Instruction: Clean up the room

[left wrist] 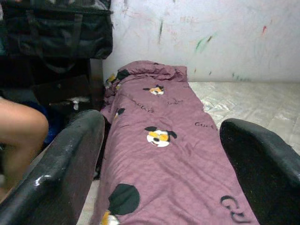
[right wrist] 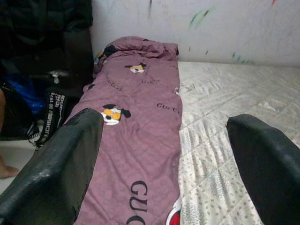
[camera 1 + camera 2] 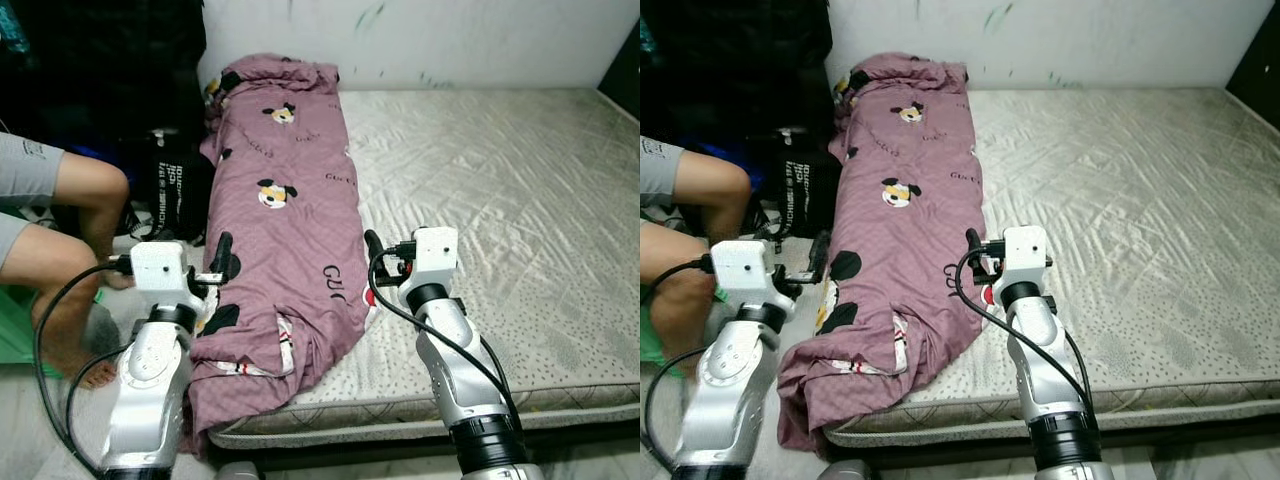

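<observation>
White wall w/ green & dark scuffs ran across top of frame, above a bare grey-patterned mattress that took up centre & right. Purple quilt w/ cartoon-mouse prints & letter logos lay in a long strip down the mattress's left edge, bunched at the top by the wall, lower end drooping over the bed's near-left corner. Left gripper sat at lower left, fingers spread wide, over the quilt's left side; touching or not, can't tell. Right gripper at lower centre, fingers also wide apart, at the quilt's right edge by the mattress. Dark bag w/ white lettering stood on floor left of bed. A person's bare legs showed at far left
</observation>
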